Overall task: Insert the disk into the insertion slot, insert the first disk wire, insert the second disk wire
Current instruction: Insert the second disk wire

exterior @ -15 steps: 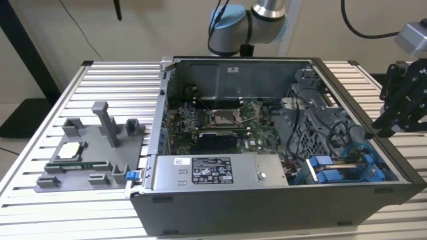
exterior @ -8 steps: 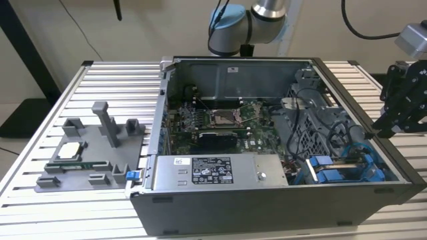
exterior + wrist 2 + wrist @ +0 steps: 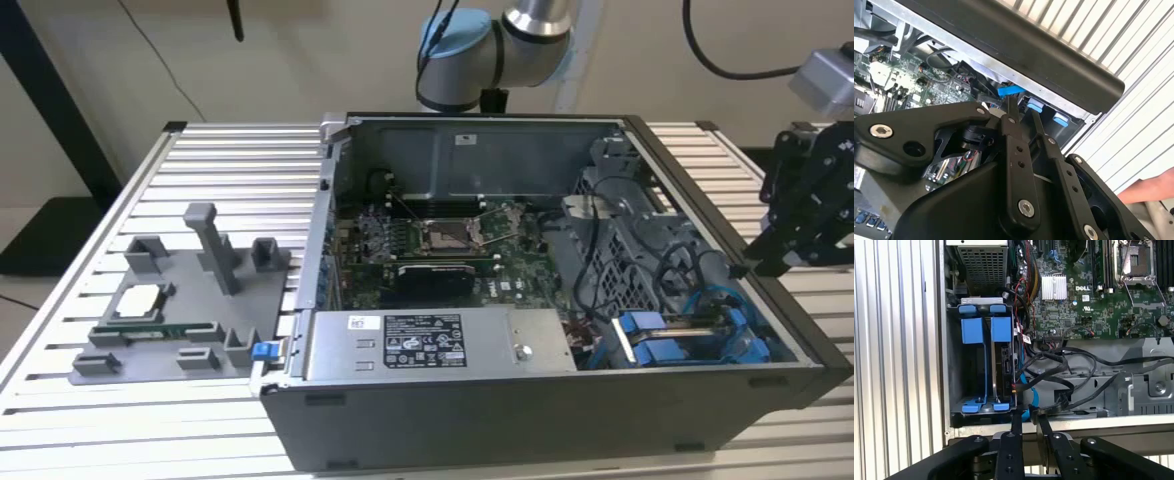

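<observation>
The insertion slot (image 3: pixel 956 370) is the grey drive cage with blue rails at the case's corner, at the exterior view's lower right (image 3: pixel 681 340). The disk (image 3: pixel 1003 365) stands edge-on inside that cage, under a blue carrier tab, beside an empty blue carrier (image 3: pixel 973 330). Loose black wires (image 3: pixel 1064 390) and a thin blue wire (image 3: pixel 1026 390) lie just beside the cage. My gripper (image 3: pixel 1028 419) hovers just outside the case wall (image 3: pixel 771 262), with its tips toward the cage and wires. The fingers (image 3: pixel 1010 115) stand a narrow gap apart, open, holding nothing.
A grey power supply (image 3: pixel 427 340) fills the case's front. The green motherboard with its silver socket (image 3: pixel 447 235) lies behind it. A grey fixture with small parts (image 3: pixel 187 300) stands at the exterior view's left. A person's hand (image 3: pixel 1151 190) shows beside the case.
</observation>
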